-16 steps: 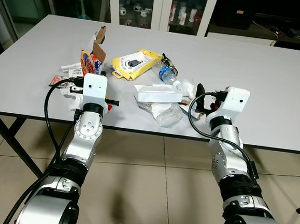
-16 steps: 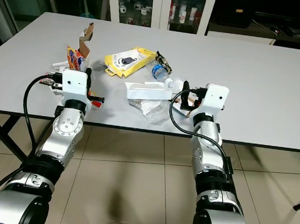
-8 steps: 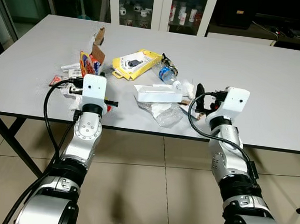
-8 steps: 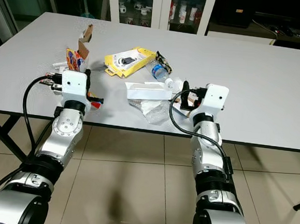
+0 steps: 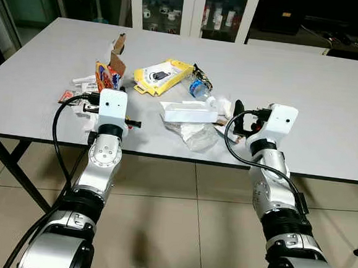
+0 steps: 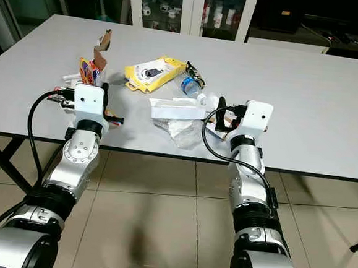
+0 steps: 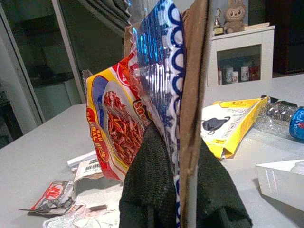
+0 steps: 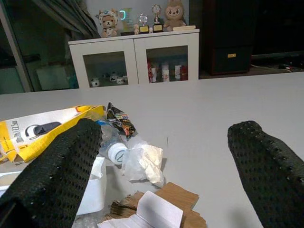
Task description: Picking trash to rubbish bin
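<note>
The left pincer (image 7: 183,190) is closed on a brown cardboard piece (image 7: 192,95) at the near edge of the grey bench (image 5: 307,76), with a red-and-yellow snack bag (image 7: 116,128) gripped alongside it. The right pincer (image 8: 166,156) stands open above a flat cardboard scrap (image 8: 161,209). Beyond it lie crumpled tissue (image 8: 142,161), a plastic bottle (image 5: 201,89), a white tray (image 5: 188,112) and a yellow package (image 5: 162,75).
</note>
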Motion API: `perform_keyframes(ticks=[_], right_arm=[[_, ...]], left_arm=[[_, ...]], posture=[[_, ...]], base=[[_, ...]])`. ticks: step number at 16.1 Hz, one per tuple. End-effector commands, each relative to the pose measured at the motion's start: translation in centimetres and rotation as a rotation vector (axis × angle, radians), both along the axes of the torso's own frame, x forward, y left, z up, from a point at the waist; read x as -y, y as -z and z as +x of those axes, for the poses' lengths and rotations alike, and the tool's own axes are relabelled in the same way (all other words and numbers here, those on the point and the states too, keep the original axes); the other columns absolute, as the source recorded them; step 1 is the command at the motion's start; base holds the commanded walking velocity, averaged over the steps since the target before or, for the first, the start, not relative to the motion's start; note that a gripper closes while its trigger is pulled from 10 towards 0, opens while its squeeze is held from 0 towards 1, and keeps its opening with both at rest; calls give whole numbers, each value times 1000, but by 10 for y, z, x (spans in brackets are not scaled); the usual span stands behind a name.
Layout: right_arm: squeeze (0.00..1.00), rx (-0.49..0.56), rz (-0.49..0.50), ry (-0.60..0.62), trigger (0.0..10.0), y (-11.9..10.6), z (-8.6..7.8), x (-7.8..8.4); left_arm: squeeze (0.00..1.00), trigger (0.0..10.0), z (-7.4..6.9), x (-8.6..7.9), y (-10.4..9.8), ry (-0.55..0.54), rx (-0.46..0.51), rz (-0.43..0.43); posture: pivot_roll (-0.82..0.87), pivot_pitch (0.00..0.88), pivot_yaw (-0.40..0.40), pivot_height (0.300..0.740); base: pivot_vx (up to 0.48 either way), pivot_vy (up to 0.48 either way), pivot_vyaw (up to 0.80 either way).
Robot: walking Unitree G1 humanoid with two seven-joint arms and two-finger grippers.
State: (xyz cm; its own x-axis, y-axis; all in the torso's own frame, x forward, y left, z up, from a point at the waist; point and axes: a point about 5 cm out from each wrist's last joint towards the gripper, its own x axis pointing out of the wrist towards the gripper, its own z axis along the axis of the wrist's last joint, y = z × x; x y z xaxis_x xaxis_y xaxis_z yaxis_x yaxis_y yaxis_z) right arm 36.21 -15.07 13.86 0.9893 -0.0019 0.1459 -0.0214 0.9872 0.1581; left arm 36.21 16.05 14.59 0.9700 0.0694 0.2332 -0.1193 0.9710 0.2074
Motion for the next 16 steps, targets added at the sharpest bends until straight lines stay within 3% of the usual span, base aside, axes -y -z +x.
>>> perform_keyframes(ticks=[1,16], right_arm=[[0,13,-10,-4,10000,-6,3,0],[0,2,-17,-2,10000,-4,2,2]], left_arm=[[0,10000,1,4,-3,9,12,5],[0,10000,0,5,-2,16,11,11]], posture=[[29,0,-37,740],[25,0,-38,740]], base=[[0,0,0],[-210,0,0]])
